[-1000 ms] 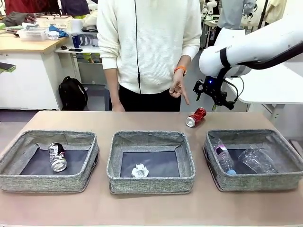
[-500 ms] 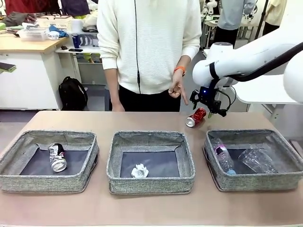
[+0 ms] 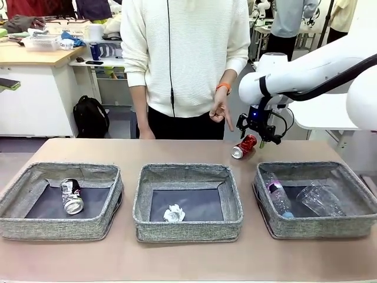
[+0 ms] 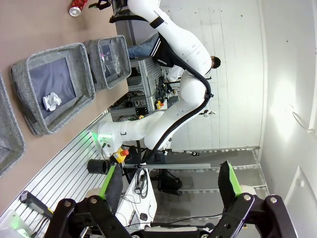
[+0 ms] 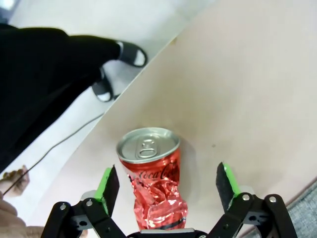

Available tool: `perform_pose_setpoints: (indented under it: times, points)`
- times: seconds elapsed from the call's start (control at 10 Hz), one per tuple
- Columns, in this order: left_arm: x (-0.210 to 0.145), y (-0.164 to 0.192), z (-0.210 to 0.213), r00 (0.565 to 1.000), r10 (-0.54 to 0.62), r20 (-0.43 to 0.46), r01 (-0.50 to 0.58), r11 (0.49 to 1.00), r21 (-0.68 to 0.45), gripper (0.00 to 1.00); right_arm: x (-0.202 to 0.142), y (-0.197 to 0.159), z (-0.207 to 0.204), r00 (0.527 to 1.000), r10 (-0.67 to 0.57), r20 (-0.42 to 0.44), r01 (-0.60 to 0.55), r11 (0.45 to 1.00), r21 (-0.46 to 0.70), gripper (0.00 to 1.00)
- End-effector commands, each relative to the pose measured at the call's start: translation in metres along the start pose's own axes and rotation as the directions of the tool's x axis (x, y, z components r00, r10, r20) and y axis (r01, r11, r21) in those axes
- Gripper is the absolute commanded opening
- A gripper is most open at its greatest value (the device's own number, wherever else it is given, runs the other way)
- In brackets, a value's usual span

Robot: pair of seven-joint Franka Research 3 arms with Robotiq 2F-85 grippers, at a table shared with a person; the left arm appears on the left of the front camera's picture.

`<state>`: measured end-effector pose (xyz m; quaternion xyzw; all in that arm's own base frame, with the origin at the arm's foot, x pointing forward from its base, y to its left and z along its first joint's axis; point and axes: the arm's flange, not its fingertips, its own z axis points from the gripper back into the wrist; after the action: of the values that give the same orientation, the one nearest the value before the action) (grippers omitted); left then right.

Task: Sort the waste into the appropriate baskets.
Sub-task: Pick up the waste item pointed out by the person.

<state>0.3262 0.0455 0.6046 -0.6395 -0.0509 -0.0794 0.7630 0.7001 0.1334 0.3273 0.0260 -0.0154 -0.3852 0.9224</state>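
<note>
Waste mostly sorted already. Left bin (image 3: pixel 59 203) holding black-and-silver can (image 3: pixel 72 196); middle bin (image 3: pixel 187 203) holding paper ball (image 3: pixel 174 213); right bin (image 3: pixel 315 200) holding bottle (image 3: pixel 277 196) and cup (image 3: pixel 320 199). Left gripper (image 4: pixel 171 186) spread wide and empty, aimed off the table toward the room.

Red can (image 3: pixel 244 145) lying crushed on its side on the table (image 3: pixel 188 259), near the far edge, just behind the right bin and apart from it. Right gripper (image 3: pixel 259 127) poised just above it, jaws wide and holding nothing; from the wrist, can (image 5: pixel 153 173) sitting between the green pads (image 5: pixel 108 184), lid end pointing away, neither pad touching. Person's hand (image 3: pixel 222 112) hanging close by, a finger pointing down toward the can.

Risks, by judgement:
- Rolling: lying can likely to roll or skid if one pad lands first.
- Slipping: dented, uneven body giving a poor seat, so possibly twisting out on the lift.
- Edge: a nudge away from the robot could send it off the table near the person's feet.
- Hand: little room beside those fingers; a sideways drift risks contact.
- Misplacement: nearest bin holds plastic; the matching can sits far left, so a long carry across two bins with a weak grip.
</note>
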Motion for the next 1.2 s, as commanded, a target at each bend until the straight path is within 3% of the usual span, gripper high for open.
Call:
perform_pose_setpoints:
  times: [0.0,0.1,0.2,0.3,0.4,0.5,0.6,1.1]
  points:
    - [0.0012,-0.0029,0.0003,1.0,-0.024,0.0,0.024,0.999,-0.022,1.0,0.001,0.0055,0.0024,0.999,0.035,-0.007,-0.035,0.999,-0.014,1.0]
    - [0.0012,-0.0029,0.0003,1.0,-0.024,0.0,0.024,0.999,-0.022,1.0,0.0013,0.006,0.0019,0.999,0.036,-0.003,-0.036,0.999,-0.017,0.6]
    - [0.0012,-0.0029,0.0003,1.0,-0.024,0.0,0.024,0.999,-0.022,1.0,0.0015,0.0061,0.0018,0.999,0.032,-0.005,-0.032,0.999,-0.019,0.41]
    - [0.0012,-0.0029,0.0003,1.0,-0.024,0.0,0.024,0.999,-0.022,1.0,0.001,0.0065,0.0015,0.999,0.035,-0.008,-0.035,0.999,-0.021,0.41]
    - [0.0012,-0.0029,0.0003,1.0,-0.024,0.0,0.024,0.999,-0.022,1.0,0.0009,0.0065,0.0014,0.999,0.042,-0.006,-0.042,0.999,-0.024,0.0]
    - [0.0012,-0.0029,0.0003,1.0,-0.024,0.0,0.024,0.999,-0.022,1.0,0.0014,0.006,0.0013,0.999,0.042,-0.007,-0.042,0.999,-0.028,0.25]
    - [0.0012,-0.0029,0.0003,1.0,-0.024,0.0,0.024,0.999,-0.022,1.0,0.0016,0.0056,0.0009,0.999,0.043,-0.005,-0.043,0.999,-0.032,0.0]
    - [0.0012,-0.0029,0.0003,1.0,-0.024,0.0,0.024,0.999,-0.022,1.0,0.0019,0.0052,0.0001,0.999,0.048,-0.016,-0.049,0.998,-0.046,0.0]
